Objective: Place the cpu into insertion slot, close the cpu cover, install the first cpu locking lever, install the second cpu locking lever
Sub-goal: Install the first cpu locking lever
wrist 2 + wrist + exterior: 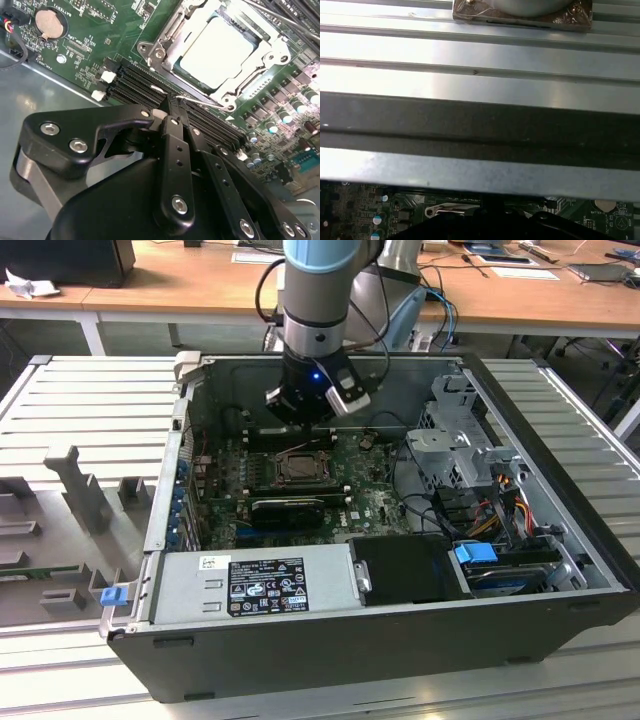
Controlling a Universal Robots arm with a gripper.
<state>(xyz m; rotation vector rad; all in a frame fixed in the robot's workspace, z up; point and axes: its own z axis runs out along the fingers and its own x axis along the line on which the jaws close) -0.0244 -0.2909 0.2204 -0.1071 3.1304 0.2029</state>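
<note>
In the second wrist view the cpu (215, 50) lies pale and square in the insertion slot (150, 50). The silvery cpu cover (260, 60) lies flat around it, and the chip shows through its window. A thin wire locking lever (205, 102) runs along the socket's near edge. Its hooked end sits right at the tips of my gripper (172, 107), whose black fingers (175, 145) are pressed together. I cannot tell whether the tips touch the wire. A second wire lever (285, 20) crosses beyond the socket. In the exterior view my gripper (310, 410) hangs just behind the socket (298, 468).
The green motherboard (370, 505) lies in an open black computer case (386, 644). Black memory slots (135, 85) run beside the socket and a coin battery (49, 24) sits further off. The power supply (255, 585), drive cage (455, 445) and cables (500, 505) crowd the case.
</note>
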